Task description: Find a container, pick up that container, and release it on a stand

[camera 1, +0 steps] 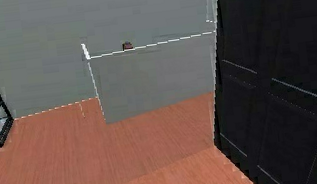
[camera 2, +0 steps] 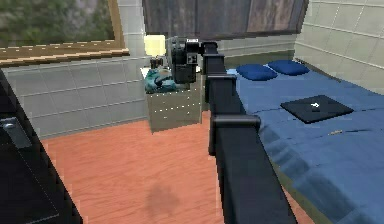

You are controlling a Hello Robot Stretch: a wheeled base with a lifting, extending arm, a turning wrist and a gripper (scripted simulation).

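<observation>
Dark two-finger gripper (camera 2: 181,62) hung at the pale boxy nightstand (camera 2: 172,110) where a teal blob (camera 2: 158,78), prob the container, sat, couldn't tell if it held anything tbh, and a sideways nudge might've tipped that pale yellow lamp (camera 2: 154,46).

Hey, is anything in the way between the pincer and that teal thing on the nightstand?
Nothing visible. The pincer is right at the teal thing on the nightstand, with a lamp beside it; whether they touch can't be told.
</observation>
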